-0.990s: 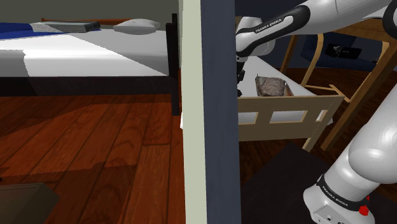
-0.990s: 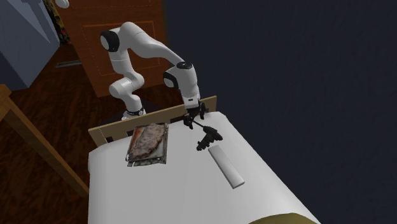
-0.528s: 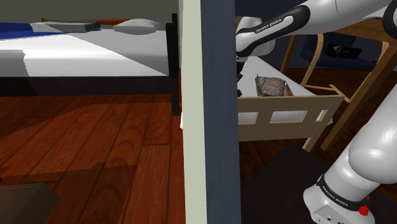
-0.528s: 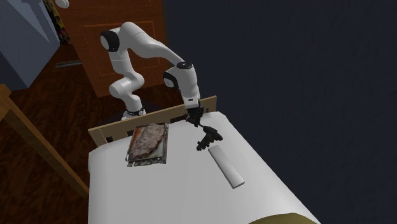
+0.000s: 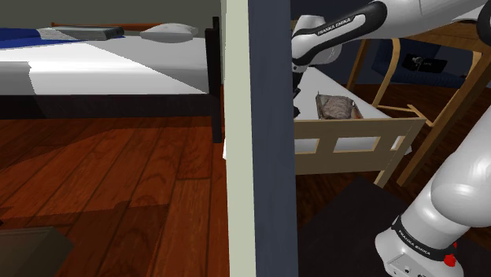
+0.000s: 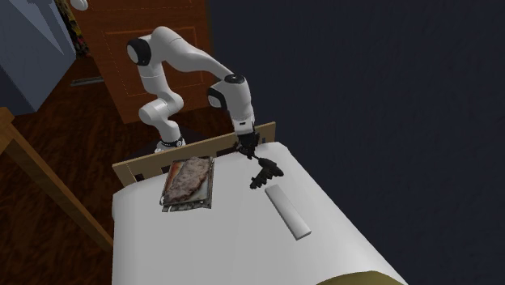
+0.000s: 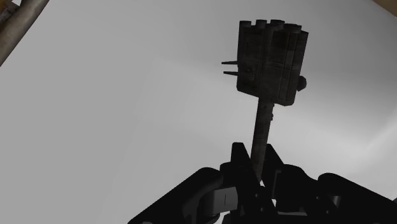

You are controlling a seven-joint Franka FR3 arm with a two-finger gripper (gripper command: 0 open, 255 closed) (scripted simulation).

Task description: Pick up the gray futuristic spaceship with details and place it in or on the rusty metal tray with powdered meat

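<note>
Broadly, the white bed surface (image 6: 243, 243) carried the rusty tray (image 6: 188, 182), which held only its brownish powder. Just beside it, toward the second exterior view's right, was the dark gray spaceship (image 6: 265, 172), seemingly barely off the sheet. The gripper (image 7: 257, 167) was clamped on its thin stem. The grasp looked done; carrying it over and releasing it remained.

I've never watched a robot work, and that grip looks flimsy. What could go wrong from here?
The gripper holds the spaceship only by its thin stem, with the bulky end far out, so it might swing or slip. The tray lies off to one side, so the dangling spaceship could catch its rim on the way.
</note>
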